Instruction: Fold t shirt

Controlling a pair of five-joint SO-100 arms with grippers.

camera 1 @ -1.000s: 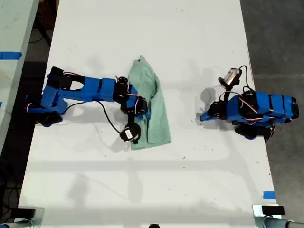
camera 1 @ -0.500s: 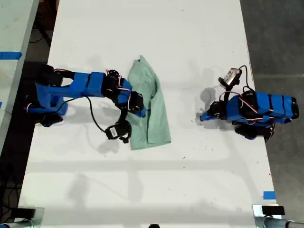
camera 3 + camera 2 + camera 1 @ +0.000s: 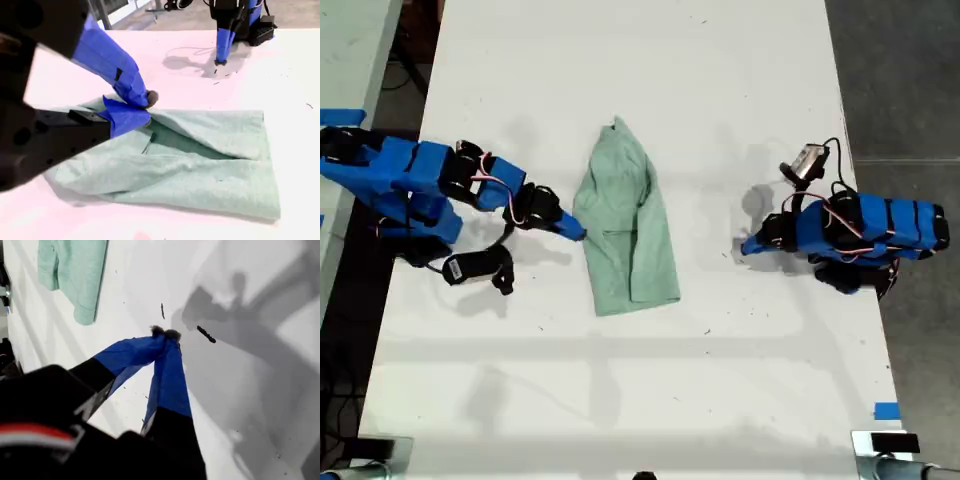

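My second gripper [image 3: 145, 107] is raised, empty, near the wrinkled mint-green cloth t shirt [image 3: 625, 225] on the white table [image 3: 620, 400]; beyond the shirt, my first gripper [image 3: 166, 333] rests closed, empty.

White table [image 3: 620, 400], exterior view: a wrinkled mint-green t shirt [image 3: 625, 235] lies flat near its middle; blue tape [image 3: 886, 410] marks the exterior view's lower right edge.
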